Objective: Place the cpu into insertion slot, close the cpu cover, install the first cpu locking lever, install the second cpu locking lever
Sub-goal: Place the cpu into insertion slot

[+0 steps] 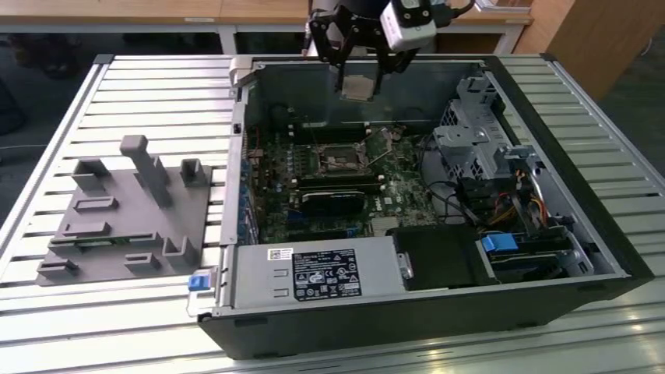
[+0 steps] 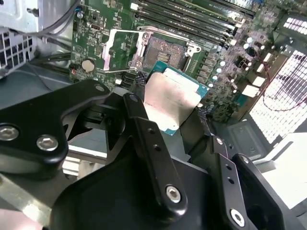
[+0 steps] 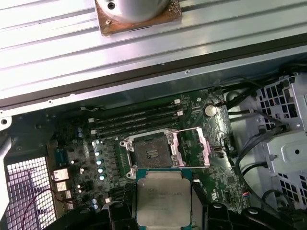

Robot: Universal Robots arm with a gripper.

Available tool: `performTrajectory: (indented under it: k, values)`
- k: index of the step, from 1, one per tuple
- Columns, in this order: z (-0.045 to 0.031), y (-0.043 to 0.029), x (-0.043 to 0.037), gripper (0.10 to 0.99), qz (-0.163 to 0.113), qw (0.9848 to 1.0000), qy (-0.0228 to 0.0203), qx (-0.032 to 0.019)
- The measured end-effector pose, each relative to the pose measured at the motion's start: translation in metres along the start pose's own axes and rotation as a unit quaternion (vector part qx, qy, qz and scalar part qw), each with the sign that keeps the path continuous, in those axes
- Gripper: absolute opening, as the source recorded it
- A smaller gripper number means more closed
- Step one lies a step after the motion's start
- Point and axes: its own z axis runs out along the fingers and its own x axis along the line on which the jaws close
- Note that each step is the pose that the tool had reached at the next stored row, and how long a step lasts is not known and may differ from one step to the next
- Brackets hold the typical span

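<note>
My gripper (image 1: 357,78) hangs above the open computer case (image 1: 582,226), shut on the cpu (image 1: 357,87), a flat square chip with a silvery top. In both wrist views the black fingers (image 2: 138,81) clamp the cpu (image 2: 168,96) by two opposite edges. Below on the green motherboard lies the insertion slot (image 3: 150,152), a black-framed socket with a dark centre and nothing in it. The cpu cover (image 3: 191,147), a thin silvery frame, is swung open beside the slot. In the exterior view the insertion slot (image 1: 340,161) sits well below the held cpu, about straight under it.
Long black memory slots (image 3: 136,120) run beside the socket. A black card (image 1: 332,204), a power supply (image 1: 317,276) and a drive cage with cables (image 1: 478,148) crowd the case. A grey fixture block (image 1: 130,210) stands on the slatted table at the exterior view's left.
</note>
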Motion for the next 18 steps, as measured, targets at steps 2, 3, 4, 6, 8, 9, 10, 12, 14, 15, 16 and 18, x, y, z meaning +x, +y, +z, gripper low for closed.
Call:
performTrajectory:
  k: [2, 3, 4, 6, 8, 9, 10, 12, 14, 15, 16, 18]
  values:
    - [0.0001, 0.0, 0.0, 0.541, 0.008, 1.0, -0.0009, 0.0004]
    - [0.0001, 0.0, 0.0, 0.541, 0.013, 0.9999, -0.0013, 0.0006]
    - [0.0001, 0.0, 0.0, 0.541, 0.017, 0.9999, -0.0017, 0.0009]
    - [0.0001, 0.0, 0.0, 0.541, 0.026, 0.9997, -0.0026, 0.0012]
    - [0.0002, 0.0, 0.0, 0.541, 0.035, 0.9994, -0.0035, 0.0015]
    - [0.0002, 0.0, 0.0, 0.541, 0.04, 0.9992, -0.004, 0.0017]
    - [0.0002, 0.0, 0.0, 0.541, 0.045, 0.999, -0.0045, 0.0019]
    - [0.0003, 0.0001, 0.0, 0.541, 0.056, 0.9984, -0.0057, 0.0026]
    - [0.0003, 0.0, 0.0, 0.541, 0.068, 0.9977, -0.0068, 0.0029]
    - [0.0003, 0.0001, 0.0, 0.541, 0.074, 0.9972, -0.0074, 0.003]
    - [0.0003, 0.0001, 0.0, 0.541, 0.08, 0.9968, -0.0079, 0.0031]
    - [0.0004, 0.0001, 0.0, 0.541, 0.092, 0.9957, -0.009, 0.0032]
